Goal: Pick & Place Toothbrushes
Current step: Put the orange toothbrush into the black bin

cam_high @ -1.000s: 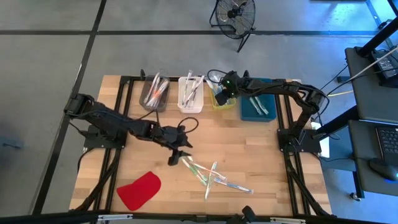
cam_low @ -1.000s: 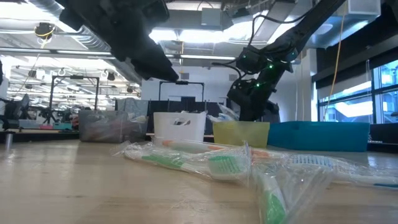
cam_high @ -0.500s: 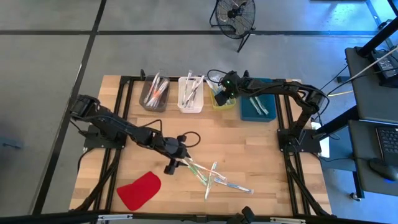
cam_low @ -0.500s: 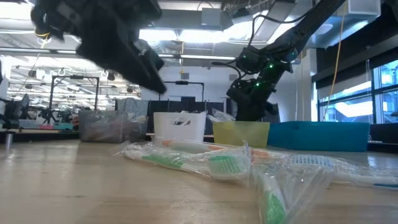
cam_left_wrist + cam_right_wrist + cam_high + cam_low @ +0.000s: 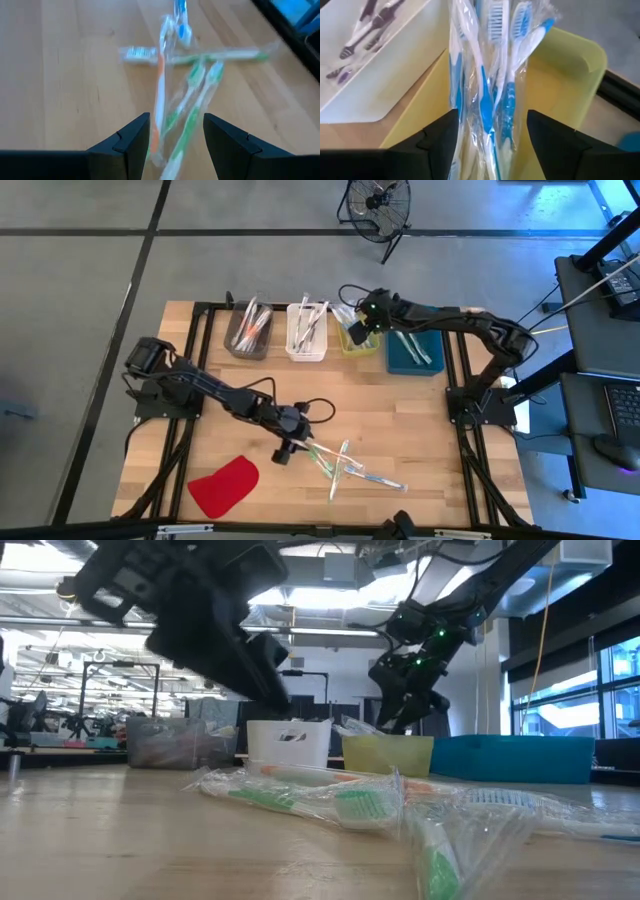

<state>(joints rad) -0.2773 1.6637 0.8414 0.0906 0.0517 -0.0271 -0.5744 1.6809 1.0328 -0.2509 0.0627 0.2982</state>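
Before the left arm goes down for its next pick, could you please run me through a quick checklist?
1. Left gripper open: ok, fingers apart, nothing held.
2. Left gripper lined up over the loose toothbrushes on the table: ok, they lie just ahead of it.
3. One brush singled out: not ok, they cross and overlap.
4. Right gripper open over the yellow bin: ok.
5. Blue brushes fully free of the right gripper: cannot tell.
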